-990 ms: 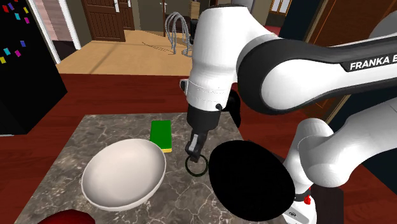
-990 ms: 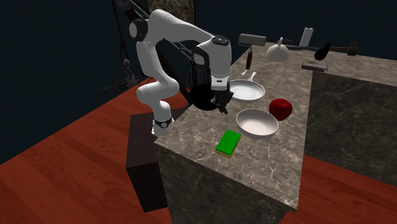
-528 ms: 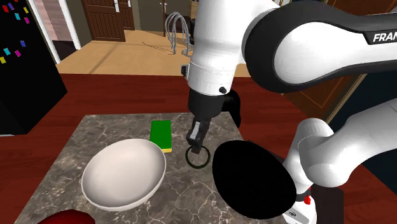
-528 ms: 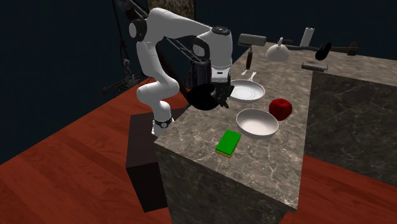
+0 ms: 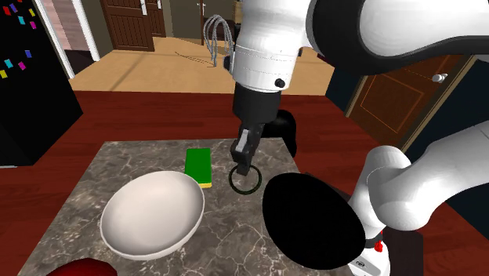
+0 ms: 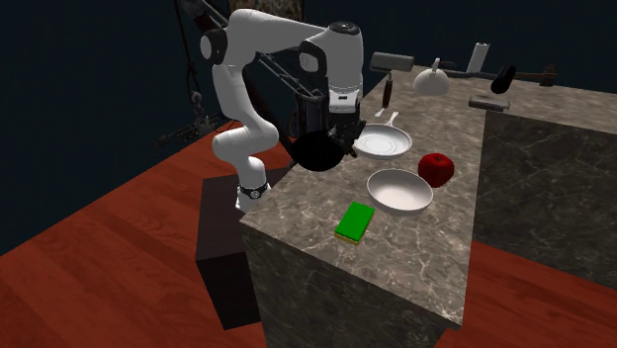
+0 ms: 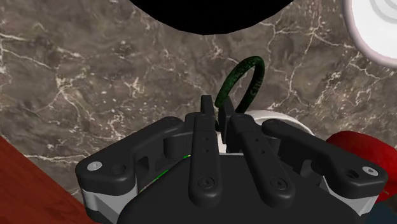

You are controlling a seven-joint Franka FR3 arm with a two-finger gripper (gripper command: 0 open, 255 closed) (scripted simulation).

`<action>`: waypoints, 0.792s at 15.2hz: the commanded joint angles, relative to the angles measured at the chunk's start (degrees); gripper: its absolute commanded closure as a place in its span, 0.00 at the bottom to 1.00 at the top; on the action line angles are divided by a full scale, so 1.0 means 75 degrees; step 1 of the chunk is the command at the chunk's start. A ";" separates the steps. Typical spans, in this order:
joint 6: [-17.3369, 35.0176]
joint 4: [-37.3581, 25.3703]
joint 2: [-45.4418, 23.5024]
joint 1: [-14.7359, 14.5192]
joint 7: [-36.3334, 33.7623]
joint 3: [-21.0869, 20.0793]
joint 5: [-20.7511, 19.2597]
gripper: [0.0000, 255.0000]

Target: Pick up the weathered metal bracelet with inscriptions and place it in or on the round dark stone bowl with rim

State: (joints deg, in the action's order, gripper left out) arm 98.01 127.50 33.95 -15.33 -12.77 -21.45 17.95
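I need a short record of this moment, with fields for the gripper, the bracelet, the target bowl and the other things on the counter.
gripper: shut on the bracelet, above the marble counter
bracelet: dark green ring, hanging under the gripper, not yet in the bowl
black bowl: round, beside the bracelet, toward the shoulder view's right
other things: white bowl, green sponge, red object at the shoulder view's lower left
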 commanded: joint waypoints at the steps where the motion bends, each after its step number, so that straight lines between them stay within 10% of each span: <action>1: -0.0207 -0.0240 -0.0031 0.0009 -0.0050 0.0017 -0.0027 1.00; 12: -0.1163 -0.0869 0.0322 -0.0072 -0.0259 0.0141 -0.0001 1.00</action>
State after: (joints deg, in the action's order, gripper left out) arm 90.10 120.52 35.03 -15.53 -14.47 -20.50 17.62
